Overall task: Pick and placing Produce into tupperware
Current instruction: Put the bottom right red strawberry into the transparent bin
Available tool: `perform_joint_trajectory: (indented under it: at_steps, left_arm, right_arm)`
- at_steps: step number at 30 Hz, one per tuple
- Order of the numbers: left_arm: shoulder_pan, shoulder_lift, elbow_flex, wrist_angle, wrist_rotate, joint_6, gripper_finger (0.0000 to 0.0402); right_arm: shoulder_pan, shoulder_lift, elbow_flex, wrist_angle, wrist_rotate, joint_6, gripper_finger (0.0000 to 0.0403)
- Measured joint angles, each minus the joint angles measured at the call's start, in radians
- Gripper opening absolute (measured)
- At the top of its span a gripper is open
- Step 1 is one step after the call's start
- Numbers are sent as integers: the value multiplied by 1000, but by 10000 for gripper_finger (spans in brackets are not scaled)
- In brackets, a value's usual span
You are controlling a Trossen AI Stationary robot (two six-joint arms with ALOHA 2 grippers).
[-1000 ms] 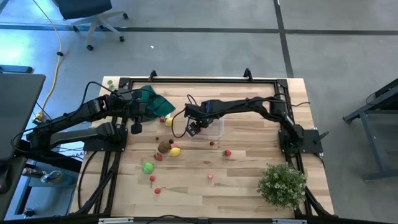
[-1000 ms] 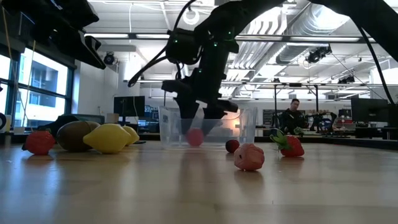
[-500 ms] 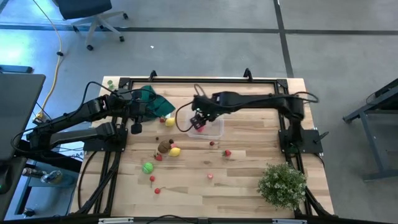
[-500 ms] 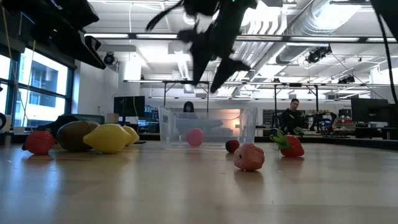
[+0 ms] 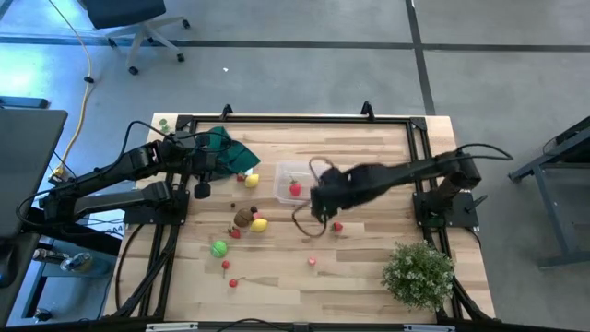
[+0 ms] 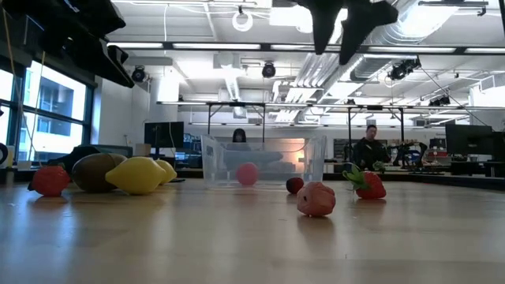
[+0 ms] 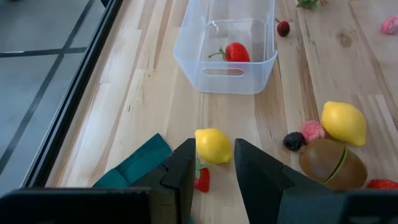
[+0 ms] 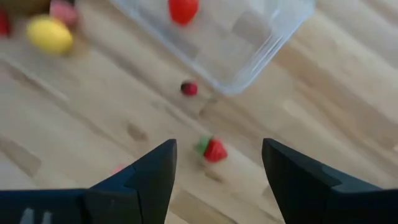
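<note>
The clear tupperware tub [image 5: 293, 182] stands mid-table with one red piece [image 7: 236, 51] inside. Loose produce lies on the wood around it: a strawberry [image 8: 213, 150], a dark cherry [image 8: 189, 89], a pink piece [image 6: 316, 199], two yellow lemons [image 7: 213, 145] [image 7: 343, 122], a brown kiwi [image 7: 329, 163] and a green piece [image 5: 218, 247]. My right gripper [image 5: 321, 207] hangs open high above the strawberry, near the tub's near right corner. My left gripper [image 7: 212, 163] waits open at the table's left, beside the dark green cloth, its fingers pointing toward the small lemon.
A dark green cloth [image 5: 230, 148] lies at the far left. A bushy pale-green plant [image 5: 419, 272] stands at the near right corner. More small red pieces [image 5: 226, 266] sit near the front. A person [image 6: 369, 148] shows in the room behind the table.
My right gripper has risen out of the tub and swung toward the table's near right, ending high above the strawberry. The red piece has stayed in the tub. My left arm has kept still.
</note>
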Motion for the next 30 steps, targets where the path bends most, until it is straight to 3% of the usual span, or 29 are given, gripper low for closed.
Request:
perform_joint_trajectory:
  at_steps: [8, 17, 19, 25, 30]
  left_arm:
    - [0, 0, 0, 0, 0, 0, 99]
    - [0, 0, 0, 0, 0, 0, 99]
    - [0, 0, 0, 0, 0, 0, 99]
    - [0, 0, 0, 0, 0, 0, 99]
    - [0, 0, 0, 0, 0, 0, 99]
  right_arm:
    - [93, 96, -2, 6, 11, -226, 229]
    - [168, 89, -16, 45, 74, -463, 229]
    - [192, 50, -96, 103, 61, -483, 229]
    - [233, -226, -529, 498, 13, -487, 229]
    - [231, -406, -771, 691, -6, -521, 229]
